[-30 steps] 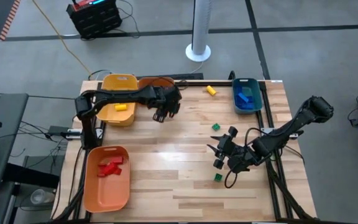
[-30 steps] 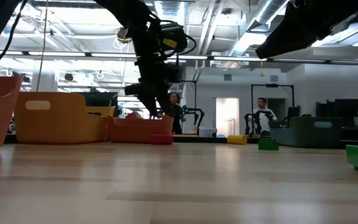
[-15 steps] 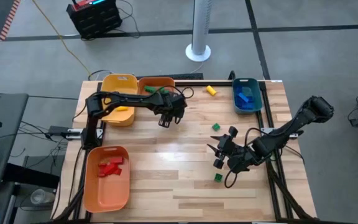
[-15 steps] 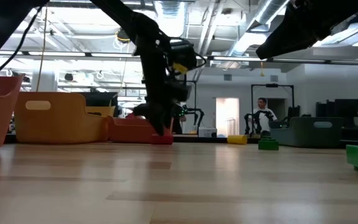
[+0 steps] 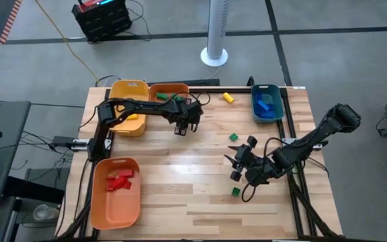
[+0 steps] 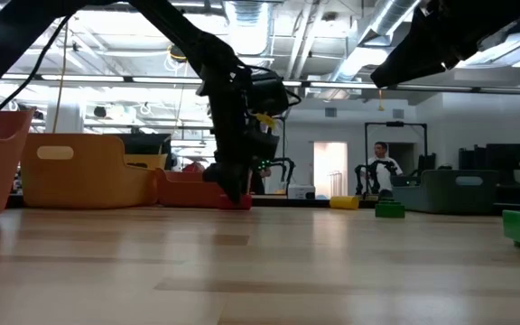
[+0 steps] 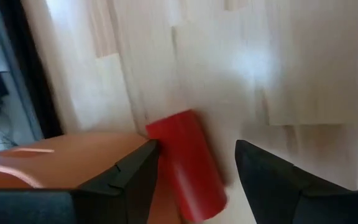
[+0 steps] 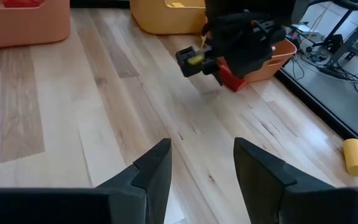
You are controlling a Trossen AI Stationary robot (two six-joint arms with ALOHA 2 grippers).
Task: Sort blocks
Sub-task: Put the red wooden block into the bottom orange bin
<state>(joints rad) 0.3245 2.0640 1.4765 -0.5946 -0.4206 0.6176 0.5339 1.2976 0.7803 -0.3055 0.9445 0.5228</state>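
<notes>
Left end effector (image 7: 194, 165) is lowered with fingers spread around red block (image 7: 188, 163), not yet clamped, beside orange bin (image 5: 170, 91). Right end effector (image 8: 197, 168) is parked open, empty.

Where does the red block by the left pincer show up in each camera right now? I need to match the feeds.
High view: hidden under the left pincer.
Low view: red block on the table at the left pincer's tips, in front of the orange bin.
Left wrist view: red block between the open fingers.
Right wrist view: red block beneath the left pincer.
Shared landmark: the orange bin beside it.
</notes>
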